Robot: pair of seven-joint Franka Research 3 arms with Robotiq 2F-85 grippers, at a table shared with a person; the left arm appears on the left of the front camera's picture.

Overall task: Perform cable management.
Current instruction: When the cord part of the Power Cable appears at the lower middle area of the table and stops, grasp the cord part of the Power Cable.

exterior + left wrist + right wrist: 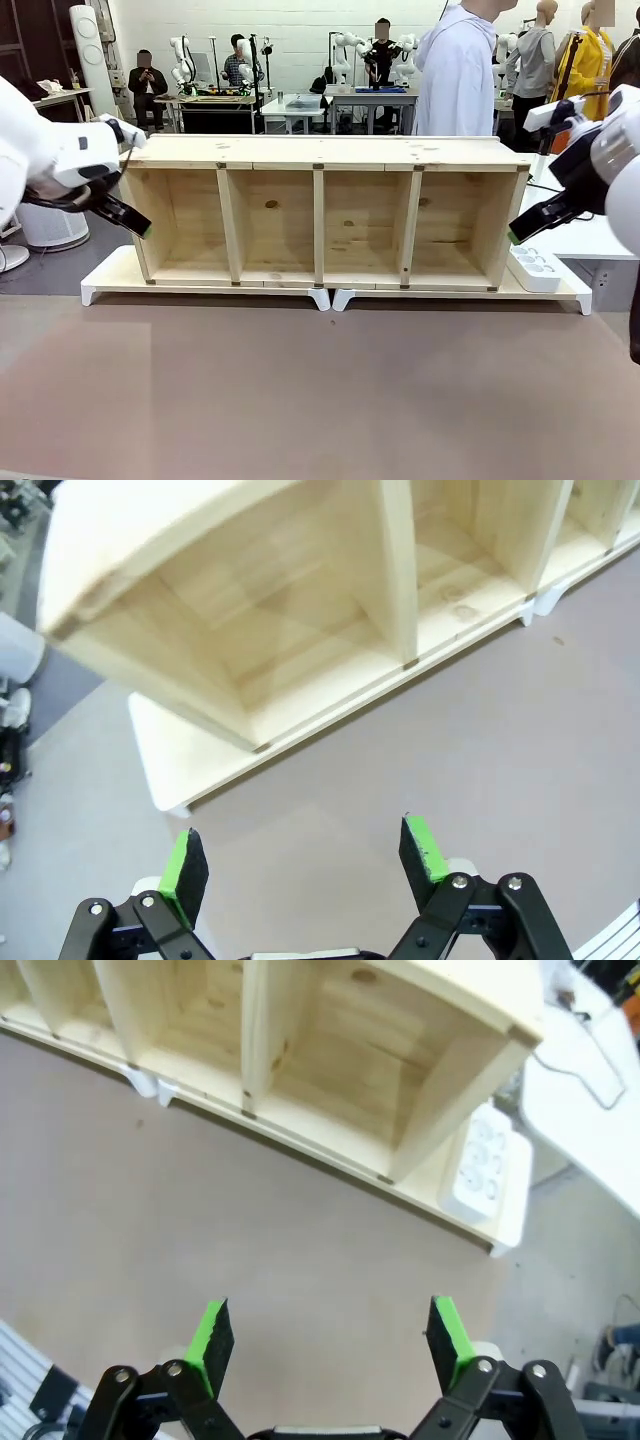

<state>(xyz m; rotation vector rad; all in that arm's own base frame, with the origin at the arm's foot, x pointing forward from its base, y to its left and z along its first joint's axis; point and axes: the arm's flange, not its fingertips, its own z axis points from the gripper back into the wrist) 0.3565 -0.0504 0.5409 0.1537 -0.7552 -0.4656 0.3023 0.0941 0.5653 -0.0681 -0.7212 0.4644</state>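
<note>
A white power strip (535, 268) lies on the white base board just past the right end of the wooden shelf (320, 150); the right wrist view shows the power strip (483, 1165) beside the shelf's end wall. A thin dark cable (590, 1075) loops over the white table behind it, and a short stretch of the cable (545, 188) shows at the shelf's right end. My left gripper (143, 226) hovers at the shelf's left end, open and holding nothing (305, 860). My right gripper (518, 234) hangs above the power strip, also open with nothing between its fingers (335, 1345).
The shelf has several open compartments and stands on white base boards (200, 285) at the far side of the brown table (320, 400). A person in a white shirt (455, 70) stands behind the shelf. A white side table (590, 240) stands to the right.
</note>
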